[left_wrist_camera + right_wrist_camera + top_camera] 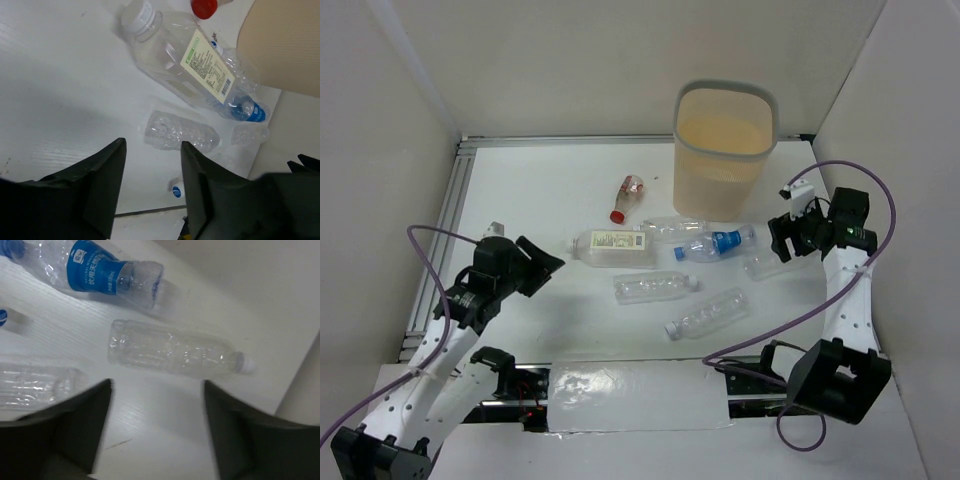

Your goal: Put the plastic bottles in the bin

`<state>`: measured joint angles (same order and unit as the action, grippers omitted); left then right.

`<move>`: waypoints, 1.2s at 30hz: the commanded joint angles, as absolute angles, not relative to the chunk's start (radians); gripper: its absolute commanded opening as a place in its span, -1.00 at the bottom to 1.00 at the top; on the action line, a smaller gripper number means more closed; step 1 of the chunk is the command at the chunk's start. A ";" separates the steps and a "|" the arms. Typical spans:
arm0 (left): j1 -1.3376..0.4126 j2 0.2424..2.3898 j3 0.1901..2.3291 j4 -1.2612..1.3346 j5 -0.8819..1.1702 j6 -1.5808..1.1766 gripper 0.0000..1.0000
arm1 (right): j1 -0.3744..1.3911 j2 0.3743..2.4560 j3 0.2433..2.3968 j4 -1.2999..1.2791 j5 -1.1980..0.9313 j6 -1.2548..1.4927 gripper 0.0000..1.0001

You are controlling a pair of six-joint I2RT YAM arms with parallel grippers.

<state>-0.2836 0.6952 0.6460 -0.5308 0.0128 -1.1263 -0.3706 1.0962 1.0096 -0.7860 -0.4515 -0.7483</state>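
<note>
Several plastic bottles lie on the white table. Among them are a small red-capped bottle (627, 197), a large labelled bottle (615, 248) (180, 65), a blue-labelled bottle (718, 243) (95, 272) and a clear bottle (655, 287) (180, 131). The beige bin (725, 150) (282, 45) stands upright at the back right. My left gripper (548, 266) (152, 145) hovers left of the labelled bottle, open and empty. My right gripper (782, 240) (157, 384) is open wide above the table, just short of a clear white-capped bottle (763, 263) (175, 352).
White walls close in the table on the left, back and right. An aluminium rail (445, 230) runs along the left edge. Another clear bottle (708, 314) lies nearest the front, and one more (672, 227) rests behind the labelled bottle.
</note>
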 commanded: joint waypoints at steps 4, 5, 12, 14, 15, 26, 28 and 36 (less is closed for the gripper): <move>-0.298 0.771 0.663 -0.540 -0.087 -1.372 0.27 | -0.356 1.137 1.028 -0.848 -0.578 -0.732 0.17; -0.298 0.813 0.663 -0.540 -0.087 -1.400 0.39 | -0.345 1.128 1.028 -0.830 -0.578 -0.718 0.40; -0.331 1.032 0.672 -0.413 -0.126 -1.581 0.89 | -0.213 1.075 0.988 -0.755 -0.554 -0.647 0.85; -0.331 1.103 0.672 -0.364 -0.112 -1.607 0.91 | -0.163 1.075 0.988 -0.755 -0.535 -0.635 0.85; -0.331 1.126 0.672 -0.348 -0.112 -1.617 0.94 | -0.150 1.065 0.988 -0.755 -0.525 -0.624 0.87; -0.331 1.253 0.606 -0.084 -0.132 -1.687 1.00 | -0.058 1.043 0.959 -0.755 -0.476 -0.603 0.87; -0.331 1.290 0.606 -0.074 -0.132 -1.700 1.00 | -0.048 1.043 0.959 -0.755 -0.476 -0.603 0.87; -0.331 1.367 0.583 0.037 -0.144 -1.763 0.95 | -0.038 1.052 0.968 -0.782 -0.466 -0.603 0.87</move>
<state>-0.3283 1.3437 0.5934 -0.0372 -0.1120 -1.7229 -0.0479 1.0626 0.9600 -0.7864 -0.4808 -0.6136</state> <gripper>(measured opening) 0.981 0.935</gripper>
